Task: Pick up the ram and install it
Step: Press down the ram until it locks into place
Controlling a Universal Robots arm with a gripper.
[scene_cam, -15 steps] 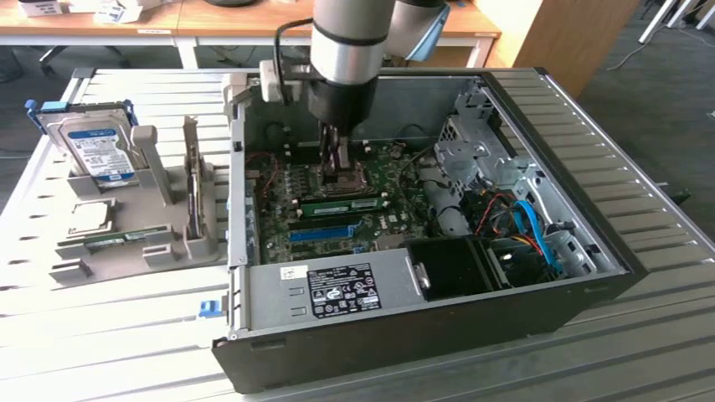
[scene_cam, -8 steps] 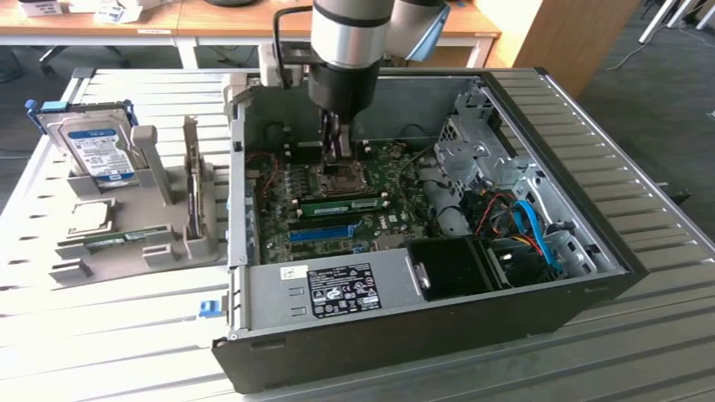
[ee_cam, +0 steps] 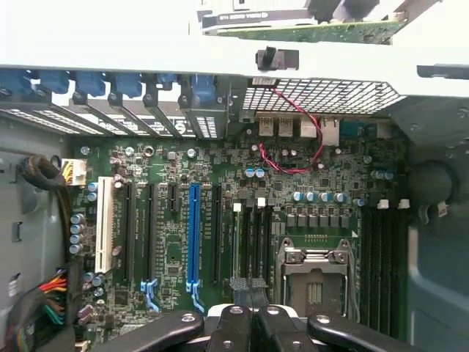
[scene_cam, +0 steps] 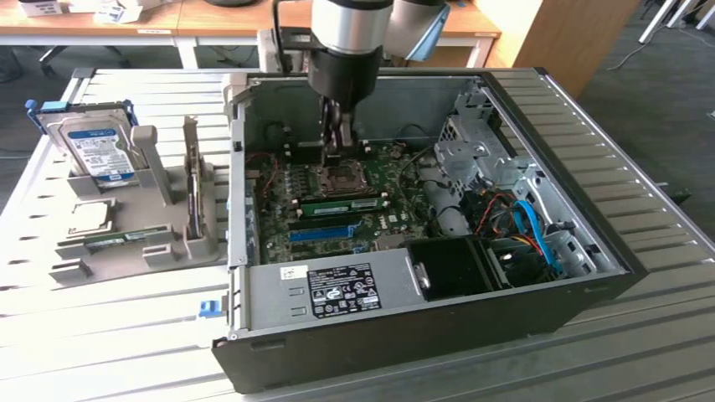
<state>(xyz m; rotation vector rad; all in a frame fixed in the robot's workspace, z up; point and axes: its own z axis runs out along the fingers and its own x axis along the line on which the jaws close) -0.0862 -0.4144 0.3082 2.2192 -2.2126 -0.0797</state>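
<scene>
A green ram stick (scene_cam: 341, 203) lies in a slot on the motherboard (scene_cam: 391, 219) inside the open computer case, just in front of the CPU socket (scene_cam: 335, 177). From the wrist it appears edge-on as a thin pale-green strip (ee_cam: 237, 246) among the black memory slots. My gripper (scene_cam: 335, 156) hangs inside the case over the socket area, a little above the board and apart from the ram. Its dark fingers (ee_cam: 233, 323) are shut together with nothing between them. Another green stick (scene_cam: 116, 239) lies on the grey holder outside the case.
The case walls (scene_cam: 237, 167) surround the board. A blue expansion slot (scene_cam: 324, 230) sits in front of the ram, with a drive cage (scene_cam: 475, 155), cables (scene_cam: 525, 226) and a black fan (scene_cam: 453, 268) on the exterior view's right. A hard drive (scene_cam: 95, 151) stands in the holder (scene_cam: 146, 251).
</scene>
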